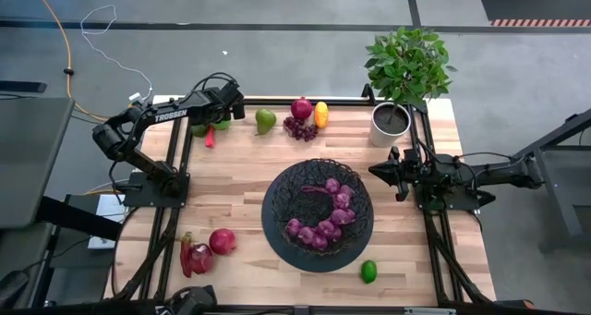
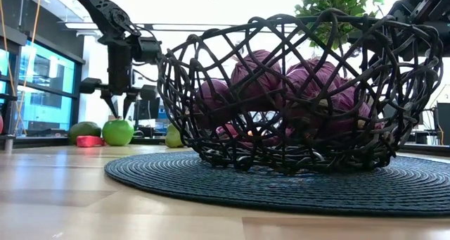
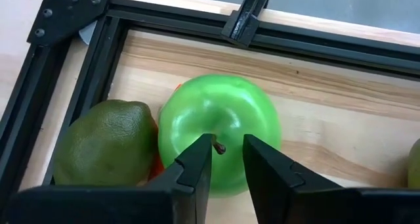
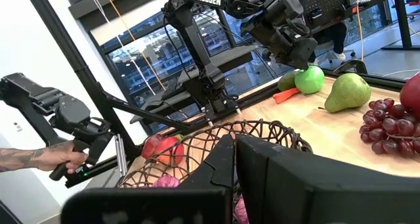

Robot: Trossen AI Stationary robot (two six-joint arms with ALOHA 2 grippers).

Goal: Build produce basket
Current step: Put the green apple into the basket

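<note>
The basket (image 1: 318,215) sat on a dark mat at mid-table, purple produce (image 1: 331,213) inside. At the far left corner, the left gripper (image 3: 227,163) had the green apple's (image 3: 220,129) stem between 2 open fingers; an avocado (image 3: 105,145) half-hid something red. The right gripper (image 1: 384,170) waited right of the basket, pressed together.
</note>
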